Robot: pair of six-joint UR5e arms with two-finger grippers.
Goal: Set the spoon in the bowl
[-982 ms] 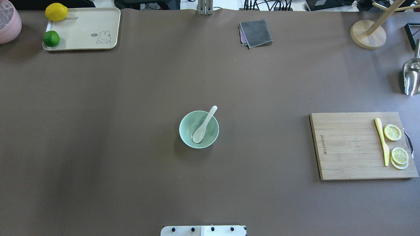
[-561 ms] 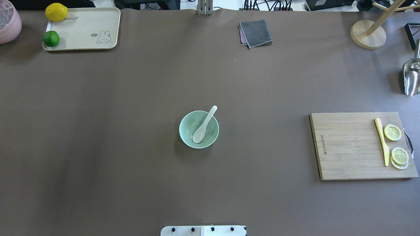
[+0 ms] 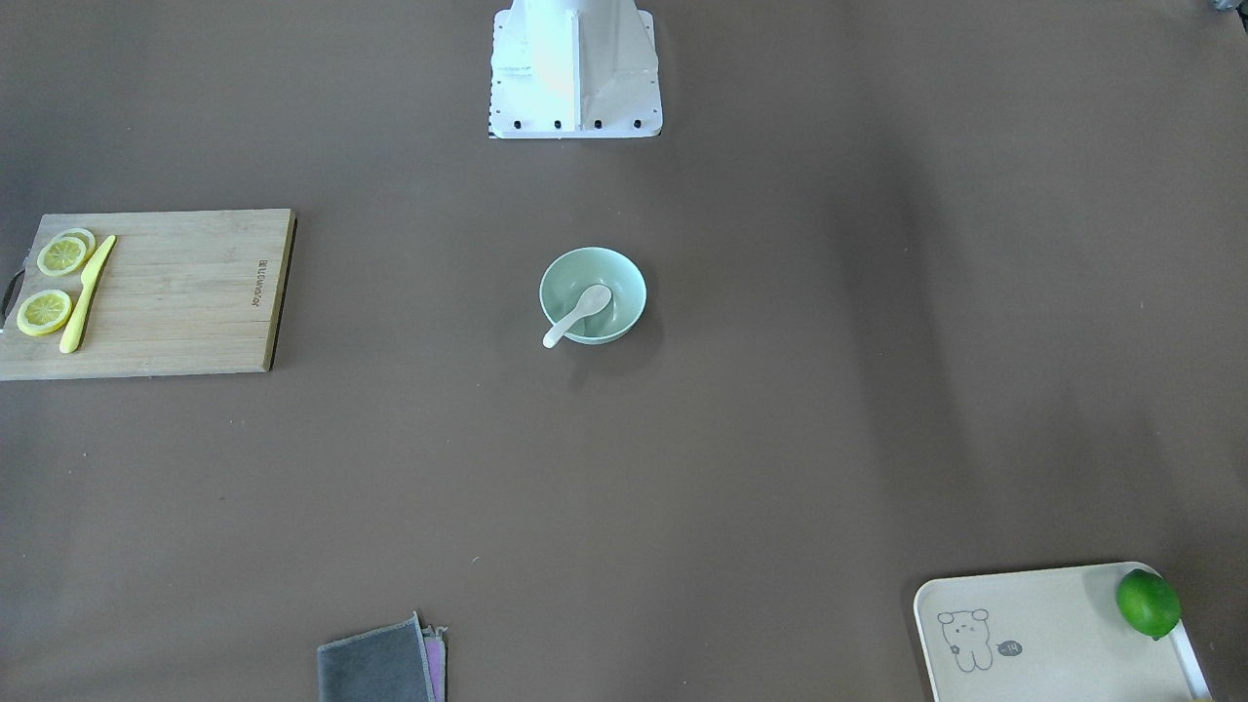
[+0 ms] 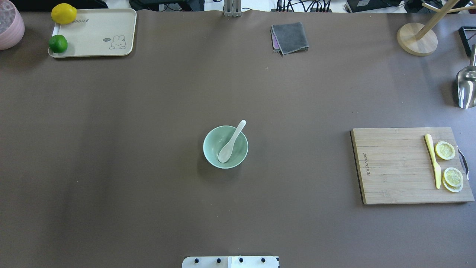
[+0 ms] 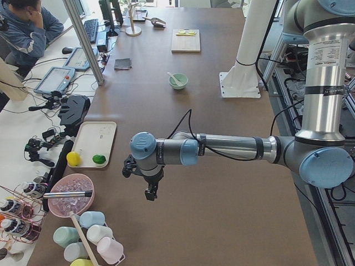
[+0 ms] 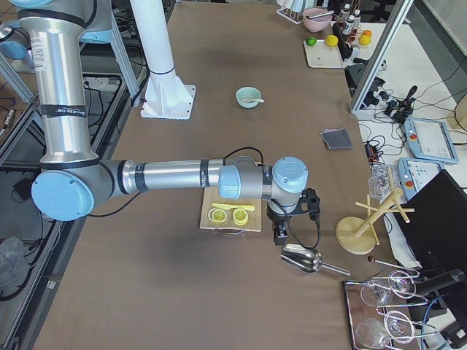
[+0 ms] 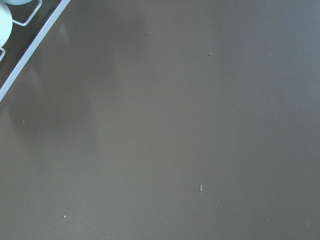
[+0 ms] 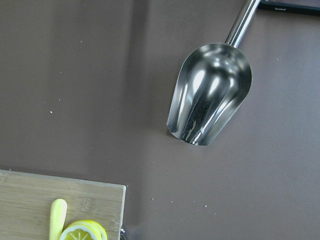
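The pale mint-green bowl (image 4: 212, 147) stands at the table's middle; it also shows in the front-facing view (image 3: 616, 281). The white spoon (image 4: 231, 143) lies in it, scoop down inside, handle leaning out over the rim (image 3: 577, 312). My left gripper (image 5: 150, 191) hangs over bare table at the robot's far left end, far from the bowl. My right gripper (image 6: 279, 235) hangs at the far right end, beside a metal scoop. Both show only in the side views, so I cannot tell whether they are open or shut.
A wooden cutting board (image 4: 394, 167) with a yellow knife (image 4: 433, 160) and lemon slices lies at the right. The metal scoop (image 8: 210, 95) lies beyond it. A cream tray (image 4: 96, 37) with lemon and lime, and a grey cloth (image 4: 290, 37), lie along the far edge.
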